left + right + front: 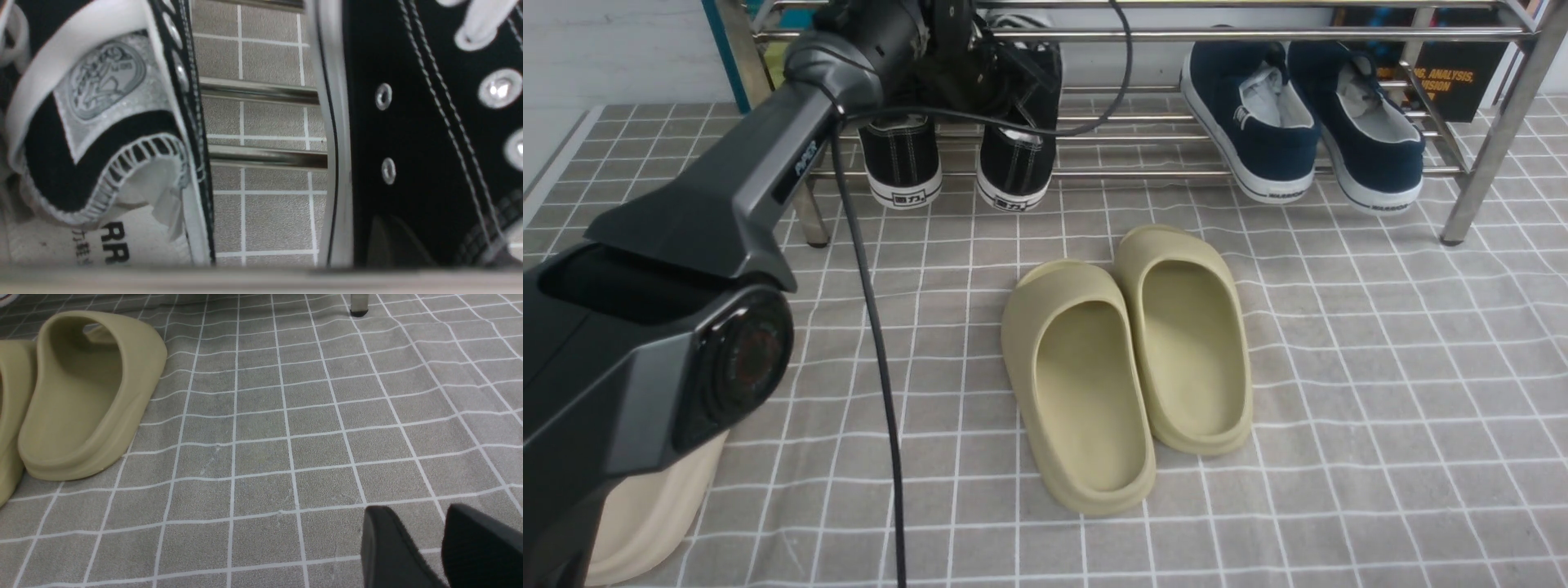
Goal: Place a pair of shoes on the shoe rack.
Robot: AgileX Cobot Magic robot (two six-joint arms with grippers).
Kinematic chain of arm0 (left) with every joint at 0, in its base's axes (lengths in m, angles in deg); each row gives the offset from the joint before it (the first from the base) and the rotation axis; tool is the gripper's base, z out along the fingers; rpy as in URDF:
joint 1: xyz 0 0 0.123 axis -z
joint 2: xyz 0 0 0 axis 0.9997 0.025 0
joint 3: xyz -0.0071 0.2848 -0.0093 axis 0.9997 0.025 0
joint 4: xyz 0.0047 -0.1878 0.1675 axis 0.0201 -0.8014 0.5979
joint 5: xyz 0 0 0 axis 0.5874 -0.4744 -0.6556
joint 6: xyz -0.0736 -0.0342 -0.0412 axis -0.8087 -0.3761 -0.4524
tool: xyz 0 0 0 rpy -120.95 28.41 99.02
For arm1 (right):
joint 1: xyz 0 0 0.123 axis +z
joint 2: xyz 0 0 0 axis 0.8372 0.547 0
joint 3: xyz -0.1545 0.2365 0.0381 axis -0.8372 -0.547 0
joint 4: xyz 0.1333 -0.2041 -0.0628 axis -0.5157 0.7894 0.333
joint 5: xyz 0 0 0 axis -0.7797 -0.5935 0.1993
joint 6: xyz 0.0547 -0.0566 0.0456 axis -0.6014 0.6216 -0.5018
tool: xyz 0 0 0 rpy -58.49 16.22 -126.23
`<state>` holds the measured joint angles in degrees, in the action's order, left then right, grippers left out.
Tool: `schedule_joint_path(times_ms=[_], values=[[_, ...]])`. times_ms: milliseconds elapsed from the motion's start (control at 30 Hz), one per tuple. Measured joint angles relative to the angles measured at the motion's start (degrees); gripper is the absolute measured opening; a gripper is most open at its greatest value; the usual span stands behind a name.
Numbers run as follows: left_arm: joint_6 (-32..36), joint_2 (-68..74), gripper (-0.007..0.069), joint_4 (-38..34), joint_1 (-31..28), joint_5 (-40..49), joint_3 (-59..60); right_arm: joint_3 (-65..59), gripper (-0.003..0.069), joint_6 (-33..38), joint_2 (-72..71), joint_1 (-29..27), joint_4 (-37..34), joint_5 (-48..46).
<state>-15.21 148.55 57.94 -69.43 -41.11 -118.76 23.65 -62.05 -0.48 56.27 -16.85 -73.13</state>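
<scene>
Sneakers, black with white soles, sit side by side on the shoe rack, just beneath our left gripper; we cannot tell its jaw state. Our right gripper hangs low over the checked cloth, fingers apart, with olive slides ahead of it.

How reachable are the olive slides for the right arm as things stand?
Probably yes. In the right wrist view the right gripper hangs over bare checked cloth, holding nothing, and nothing lies between it and the olive slides.
</scene>
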Motion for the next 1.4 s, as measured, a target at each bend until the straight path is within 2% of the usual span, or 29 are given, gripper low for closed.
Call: schedule_joint_path(times_ms=[67,233,400,500,633,700,733,800,833,867,1100,1267,1300,1400], values=[[-0.86,0.00,0.0124,0.15,0.00,0.09,-0.20,0.00,0.0239,0.00,0.00,0.00,0.00,0.00],[-2.58,-2.12,0.0252,0.40,0.00,5.46,-0.47,0.00,0.0239,0.00,0.00,0.00,0.00,0.00],[-1.90,-5.09,0.0288,0.40,0.04,10.56,-1.06,0.00,0.0239,0.00,0.00,0.00,0.00,0.00],[0.84,-6.29,0.0273,-0.30,0.04,14.47,-1.20,0.00,0.0239,0.00,0.00,0.00,0.00,0.00],[8.05,-7.93,0.0169,-3.06,0.04,22.50,-0.96,0.00,0.0239,0.00,0.00,0.00,0.00,0.00],[10.90,-10.94,0.0100,-4.59,0.04,23.31,1.75,0.00,0.0239,0.00,0.00,0.00,0.01,0.00],[10.90,-11.31,0.0093,-4.70,0.04,23.31,1.75,0.00,0.0239,0.00,0.00,0.00,0.01,0.00],[12.99,-17.77,0.0003,-6.13,0.04,23.60,7.31,0.00,0.0239,0.00,0.00,0.00,0.01,0.00],[13.50,-20.23,-0.0013,-6.72,0.04,23.60,9.21,0.00,0.0239,0.00,0.00,0.00,0.01,0.00],[13.67,-20.90,-0.0013,-6.72,0.04,23.60,9.72,0.00,0.0239,0.00,0.00,0.00,0.01,0.00],[17.35,-48.71,-0.0013,-9.01,0.04,22.76,35.21,0.00,0.0239,0.00,0.00,0.00,0.01,0.00],[17.64,-66.67,-0.0013,-9.42,0.04,9.90,60.19,0.00,0.0239,0.00,0.00,0.00,0.01,0.00],[17.64,-66.67,-0.0013,-9.42,0.04,9.22,60.19,0.00,0.0239,0.00,0.00,0.00,0.01,0.00],[17.64,-77.86,-0.0013,-9.46,0.04,-2.48,77.06,0.00,0.0239,0.00,0.00,0.00,0.01,0.00]])
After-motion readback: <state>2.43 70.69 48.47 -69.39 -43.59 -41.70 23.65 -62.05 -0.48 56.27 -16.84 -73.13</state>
